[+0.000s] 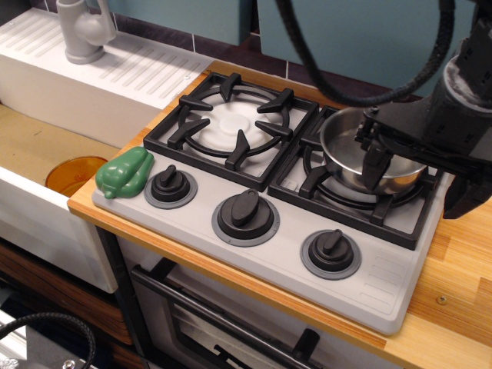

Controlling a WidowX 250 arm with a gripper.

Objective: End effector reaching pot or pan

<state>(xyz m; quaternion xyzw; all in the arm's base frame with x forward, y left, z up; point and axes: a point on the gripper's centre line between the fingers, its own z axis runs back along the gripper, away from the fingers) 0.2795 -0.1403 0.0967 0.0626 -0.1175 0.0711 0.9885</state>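
Observation:
The small shiny steel saucepan (344,144) sits on the right burner grate (307,188) of the toy stove. Its handle is hidden behind the arm. My black gripper (373,154) comes in from the right and hangs over the pan's middle and near rim. One dark finger (376,171) reaches down across the pan's inside and near edge. The other finger hangs off to the right, beyond the pan's rim, with a wide gap between them. The jaws look open and hold nothing. Thick black cables (369,92) loop above the pan.
A green toy pepper (125,172) lies at the stove's front left corner. Three black knobs (246,211) line the front. The left burner grate (231,127) is bare. A sink with an orange plate (71,174) and a grey faucet (81,31) lie left.

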